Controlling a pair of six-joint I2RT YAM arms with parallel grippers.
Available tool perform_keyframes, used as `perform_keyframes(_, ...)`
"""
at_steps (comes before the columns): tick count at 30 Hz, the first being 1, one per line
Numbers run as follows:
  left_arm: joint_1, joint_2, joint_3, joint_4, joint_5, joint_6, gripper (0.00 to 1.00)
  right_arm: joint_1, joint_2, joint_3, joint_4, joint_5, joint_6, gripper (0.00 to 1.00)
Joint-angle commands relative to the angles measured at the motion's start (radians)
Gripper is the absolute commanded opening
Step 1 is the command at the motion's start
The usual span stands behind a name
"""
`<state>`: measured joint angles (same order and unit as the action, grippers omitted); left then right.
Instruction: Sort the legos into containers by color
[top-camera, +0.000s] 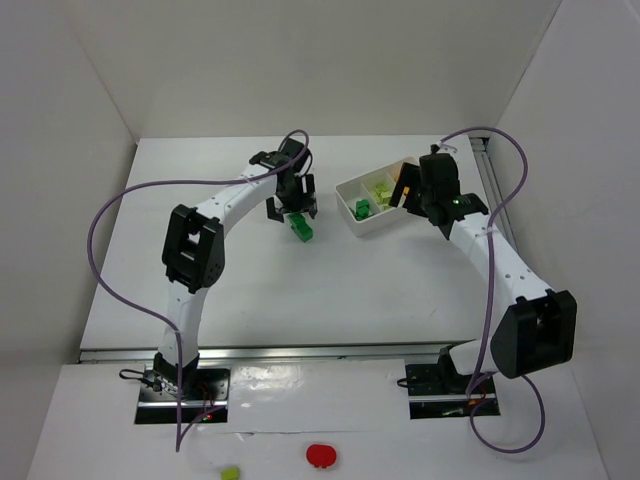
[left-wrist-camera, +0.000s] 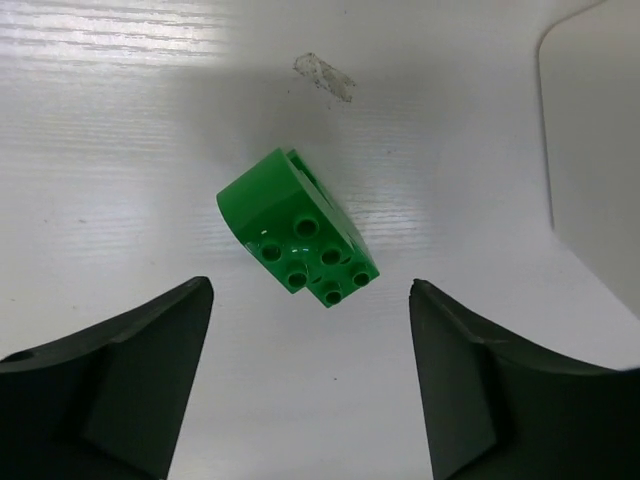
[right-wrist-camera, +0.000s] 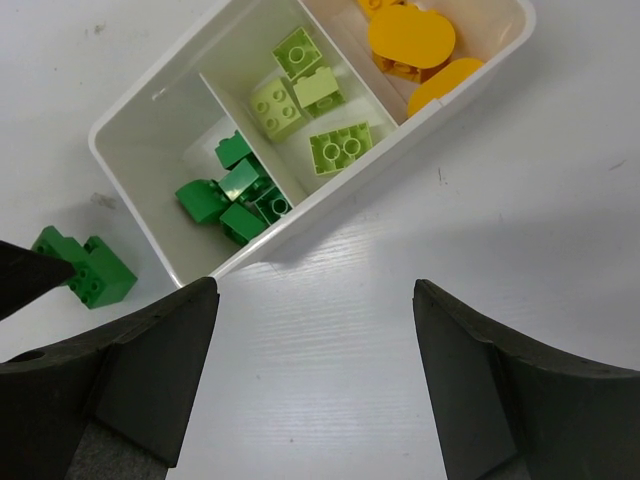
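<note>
Nearest to you, on the front ledge (top-camera: 450, 440), a red round thing (top-camera: 321, 456) and a small lime blob (top-camera: 230, 472) lie apart from each other, in front of the two arm bases. Beyond the bases the white tabletop (top-camera: 330, 290) begins.

Further in, your left tool (top-camera: 292, 211) hangs over one loose green brick (left-wrist-camera: 297, 240). Its jaws stand wide and they hold nothing. In the left wrist view the brick lies on the tabletop between the two dark fingers (left-wrist-camera: 120, 380), apart from both. It is turned at an angle, with its studs toward the camera and a smooth rounded part behind them. Whether the studs carry any lettering you cannot tell. A small scuff mark (left-wrist-camera: 325, 77) is on the tabletop just beyond the brick.

This brick is outside the tray (right-wrist-camera: 335, 185), near its left end. The tray has three compartments in a row. The left one holds the dark green bricks (right-wrist-camera: 235, 195), the middle one holds the lime bricks (right-wrist-camera: 310, 110), and the right one holds the orange pieces (right-wrist-camera: 410, 40) with rounded tops.

Your right tool (right-wrist-camera: 314, 290) is also wide and holds nothing. In the top view it hangs at the right end of the tray. In its own wrist view the fingers frame bare tabletop just in front of the tray's long wall.
</note>
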<state>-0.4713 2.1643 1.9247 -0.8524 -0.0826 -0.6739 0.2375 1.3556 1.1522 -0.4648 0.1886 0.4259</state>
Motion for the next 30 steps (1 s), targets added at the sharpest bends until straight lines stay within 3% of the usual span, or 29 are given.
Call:
perform_keyframes(1, -0.003, 0.005, 0.031, -0.004, -0.026, 0.033, 0.91, -0.001, 0.007, -0.003, 0.043, -0.012, -0.004, 0.85)
perform_keyframes(3, -0.003, 0.015, 0.031, -0.004, -0.026, 0.002, 0.92, -0.001, 0.007, -0.003, 0.043, -0.021, -0.004, 0.85)
perform_keyframes(10, -0.003, 0.035, 0.022, -0.014, -0.048, -0.170, 0.76, -0.001, 0.016, -0.003, 0.043, -0.031, -0.004, 0.85)
perform_keyframes(15, -0.003, 0.057, 0.056, -0.005, -0.091, -0.194, 0.71, -0.001, 0.016, -0.003, 0.043, -0.031, -0.004, 0.85)
perform_keyframes(23, -0.003, 0.075, 0.056, -0.005, -0.080, -0.191, 0.53, -0.001, 0.025, -0.003, 0.043, -0.031, -0.004, 0.85)
perform_keyframes(28, -0.003, 0.053, 0.056, -0.005, -0.059, -0.173, 0.25, -0.001, 0.025, -0.003, 0.043, -0.031, -0.013, 0.85)
perform_keyframes(30, -0.003, 0.029, 0.065, -0.005, -0.028, -0.152, 0.19, -0.001, 0.025, -0.003, 0.043, -0.031, -0.013, 0.85)
